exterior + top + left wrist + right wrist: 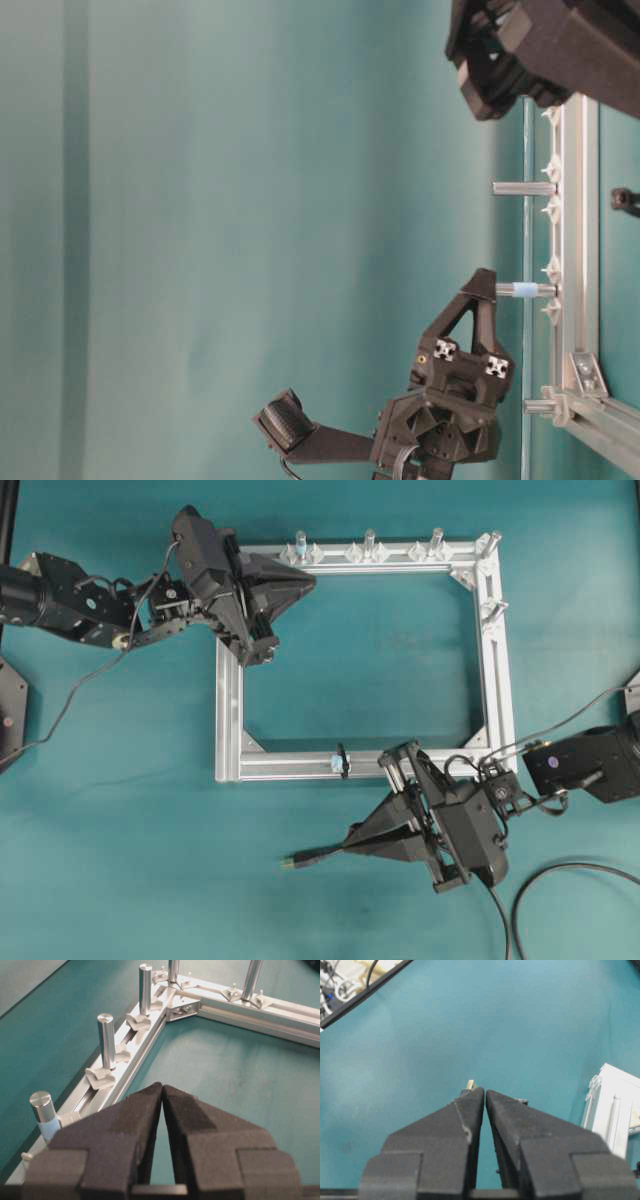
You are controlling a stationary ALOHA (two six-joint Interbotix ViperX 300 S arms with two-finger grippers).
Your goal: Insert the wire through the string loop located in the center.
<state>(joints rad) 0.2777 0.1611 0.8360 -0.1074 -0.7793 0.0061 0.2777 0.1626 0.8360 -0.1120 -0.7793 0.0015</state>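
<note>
The wire point(322, 854) lies on the teal table in front of the frame. Its plug point(296, 860) points left, and the yellowish tip point(469, 1085) shows just beyond my right gripper's left finger. The wire runs beneath my right gripper point(350, 834) point(484, 1091), not between its jaws, which stand together with nothing in them. The string loop point(342, 761) is a tiny black loop on the frame's near bar, just up and left of that gripper. My left gripper point(312, 577) point(163, 1085) is shut and empty over the frame's far left corner.
The silver square frame point(228, 700) lies flat in the middle, with upright pegs point(369, 542) along its far and right bars. One peg point(44, 1110) with a blue band stands beside my left gripper. A black cable point(540, 880) curves across the lower right of the table.
</note>
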